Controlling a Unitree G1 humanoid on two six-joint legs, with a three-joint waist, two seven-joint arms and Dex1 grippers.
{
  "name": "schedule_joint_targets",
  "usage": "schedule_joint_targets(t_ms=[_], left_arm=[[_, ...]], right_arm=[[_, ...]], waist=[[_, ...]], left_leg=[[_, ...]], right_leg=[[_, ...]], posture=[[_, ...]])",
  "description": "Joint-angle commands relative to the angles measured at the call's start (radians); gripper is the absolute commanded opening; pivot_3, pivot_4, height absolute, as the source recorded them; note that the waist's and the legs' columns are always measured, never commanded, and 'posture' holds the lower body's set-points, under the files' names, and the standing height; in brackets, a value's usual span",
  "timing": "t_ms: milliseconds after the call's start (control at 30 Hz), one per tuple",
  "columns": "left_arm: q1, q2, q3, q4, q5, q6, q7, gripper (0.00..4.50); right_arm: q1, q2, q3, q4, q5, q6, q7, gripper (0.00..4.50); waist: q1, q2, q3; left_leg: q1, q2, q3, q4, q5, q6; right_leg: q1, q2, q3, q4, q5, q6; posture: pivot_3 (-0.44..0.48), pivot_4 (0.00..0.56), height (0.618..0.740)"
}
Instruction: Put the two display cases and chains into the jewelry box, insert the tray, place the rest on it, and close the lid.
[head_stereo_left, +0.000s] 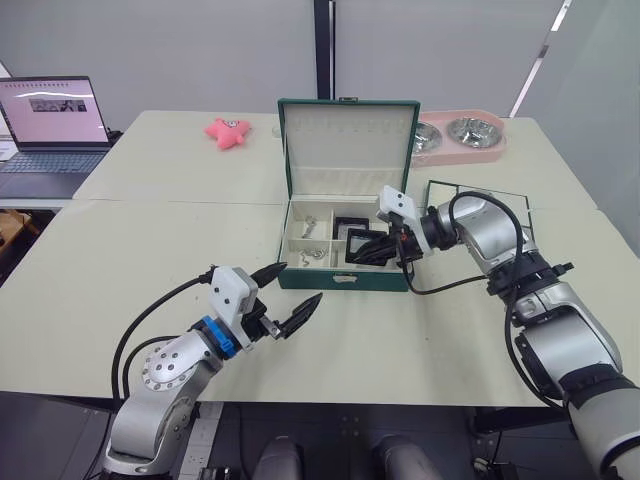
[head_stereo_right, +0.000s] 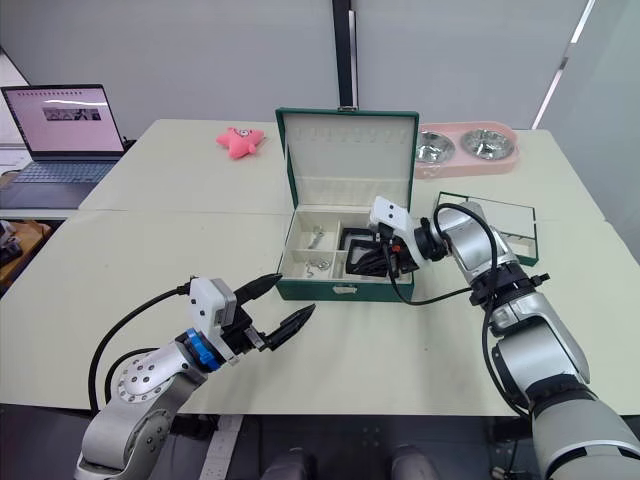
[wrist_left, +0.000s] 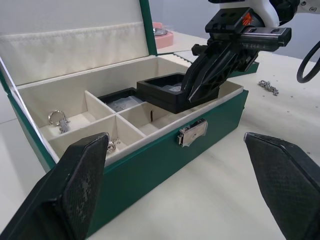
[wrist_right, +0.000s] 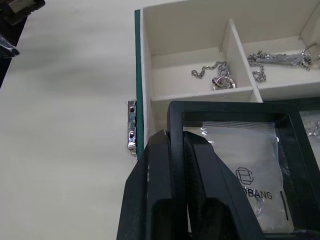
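The pale table (head_stereo_left: 150, 300) stood in a grey-walled room, with a laptop (head_stereo_left: 55, 125) at its far left, a pink star-shaped toy (head_stereo_left: 227, 131) and a pink stand with two steel bowls (head_stereo_left: 460, 137) behind. The jewelry box (head_stereo_left: 345, 278) sat mid-table, its lid (head_stereo_left: 347, 140) standing open, presumably so the compartments could be filled first.

The right tool (head_stereo_left: 378, 247) reached in over the box's front right corner, its black fingers (wrist_right: 165, 190) clamped on the frame edge of a display case (wrist_right: 235, 165). That case hung tilted, just inside the box's front rim, not yet seated; I judged it was gripped by its edge so it could be lowered flat into the compartment. The other display case (wrist_left: 120, 100) already lay in the compartment behind it. Chains (wrist_right: 217, 75) lay in the left-hand compartments. One more chain (wrist_left: 267, 87) lay on the table to the box's right.

The tray (head_stereo_right: 500, 225) waited on the table to the right of the box, behind the right arm. The left tool (head_stereo_left: 280, 298) hovered with fingers spread wide and empty, near the box's front, well apart from the case.
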Motion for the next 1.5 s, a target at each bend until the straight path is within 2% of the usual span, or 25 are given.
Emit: schedule_joint_targets(t_ms=[33, 467, 533, 833, 1000, 1200, 1300, 1500], left_arm=[[0.003, 0.006, 0.016, -0.035, -0.01, -0.019, -0.009, 4.5], [-0.014, 0.007, 0.014, -0.042, -0.018, 0.001, 0.001, 4.5], [-0.014, 0.007, 0.014, -0.044, -0.019, 0.004, 0.003, 4.5], [-0.027, 0.004, 0.009, -0.003, -0.012, -0.012, -0.015, 4.5], [-0.025, -0.004, 0.003, 0.031, 0.001, -0.042, -0.034, 4.5], [-0.003, 0.005, 0.02, 0.068, -0.01, -0.07, -0.068, 4.5], [0.009, 0.013, 0.027, 0.083, -0.001, -0.085, -0.081, 4.5], [0.016, 0.034, 0.081, 0.141, -0.01, -0.095, -0.097, 4.5]], right_arm=[[-0.029, 0.003, -0.012, 0.002, -0.01, -0.008, 0.016, 0.03], [-0.032, 0.022, -0.027, 0.045, -0.039, -0.026, 0.01, 0.03], [-0.034, 0.024, -0.035, 0.043, -0.038, -0.028, 0.006, 0.74], [-0.041, 0.016, -0.059, 0.025, -0.031, -0.02, 0.001, 2.89], [-0.057, 0.013, -0.105, 0.021, -0.008, -0.032, -0.011, 4.48], [-0.032, -0.003, -0.222, -0.033, 0.061, -0.071, -0.048, 4.48], [0.041, -0.03, -0.271, -0.118, 0.092, -0.097, -0.069, 4.48], [0.291, -0.12, -0.404, -0.336, 0.179, -0.053, -0.131, 4.48]], waist=[[0.0, 0.0, 0.0], [0.0, 0.0, 0.0], [0.0, 0.0, 0.0], [0.0, 0.0, 0.0], [0.0, 0.0, 0.0], [0.0, 0.0, 0.0], [0.001, 0.0, 0.0], [0.009, 0.0, 0.0]], left_leg=[[0.0, 0.0, 0.0, 0.0, 0.0, 0.0], [0.0, 0.0, 0.0, 0.0, 0.0, 0.0], [0.0, 0.0, 0.0, 0.0, 0.0, 0.0], [0.0, 0.0, 0.0, 0.0, 0.0, 0.0], [0.0, 0.0, 0.0, 0.0, 0.0, 0.0], [0.0, 0.0, 0.001, 0.0, 0.0, 0.0], [0.0, 0.0, 0.0, -0.001, 0.0, 0.0], [-0.001, 0.0, 0.0, -0.001, 0.0, 0.0]], right_leg=[[0.0, 0.0, 0.0, 0.0, 0.0, 0.0], [0.0, 0.0, 0.0, 0.0, 0.0, 0.0], [0.0, 0.0, 0.0, 0.0, 0.0, 0.0], [0.0, 0.0, 0.0, 0.0, 0.0, 0.0], [0.0, 0.0, 0.0, 0.0, 0.0, 0.0], [0.0, 0.0, 0.0, 0.0, 0.0, 0.0], [0.0, 0.0, 0.0, 0.0, 0.0, 0.0], [0.0, 0.0, 0.0, -0.001, 0.0, 0.0]], posture=[[0.0, 0.15, 0.74], [0.0, 0.15, 0.74], [0.0, 0.15, 0.74], [0.0, 0.15, 0.74], [0.0, 0.15, 0.74], [0.0, 0.15, 0.74], [0.0, 0.15, 0.74], [0.0, 0.15, 0.74]])
